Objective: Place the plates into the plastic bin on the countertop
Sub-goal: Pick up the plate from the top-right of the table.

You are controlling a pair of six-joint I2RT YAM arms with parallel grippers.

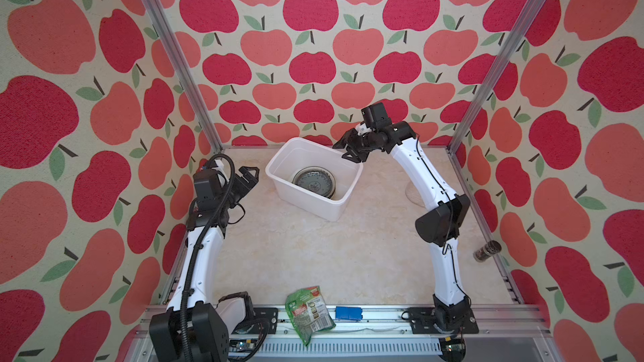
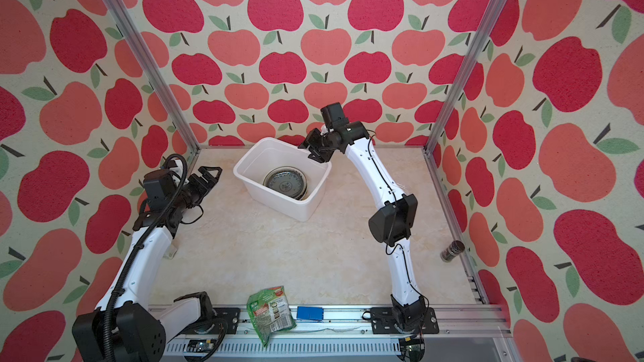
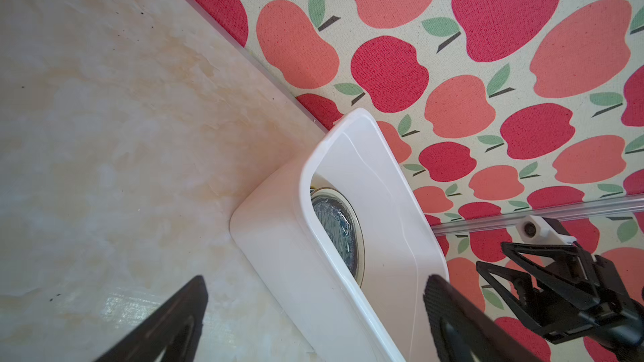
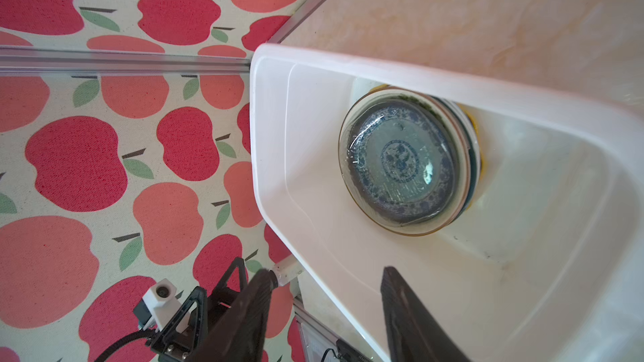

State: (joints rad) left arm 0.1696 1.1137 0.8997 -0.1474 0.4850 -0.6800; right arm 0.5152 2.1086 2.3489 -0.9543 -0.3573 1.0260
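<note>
In both top views I see the plates [image 1: 313, 182] stacked inside the bin [image 1: 306, 203], far centre on the surface [image 1: 313, 255]. The right claw [image 1: 350, 150] hangs over its far right corner, and the left claw [image 1: 249, 177] sits just left of it.

Left wrist: the left claw [image 3: 315, 280] is spread wide and empty.

Right wrist: the right claw [image 4: 326, 271] is released, with nothing gripped and the plates [image 4: 400, 165] below.

A green snack packet [image 1: 308, 313] lies tilted across the front aluminium rail [image 1: 383, 320], with a small blue block [image 1: 348, 313] just beside it. A dark jar [image 1: 487, 251] stands upright, well apart from both. Apple-print fabric [image 1: 313, 47] covers the walls
</note>
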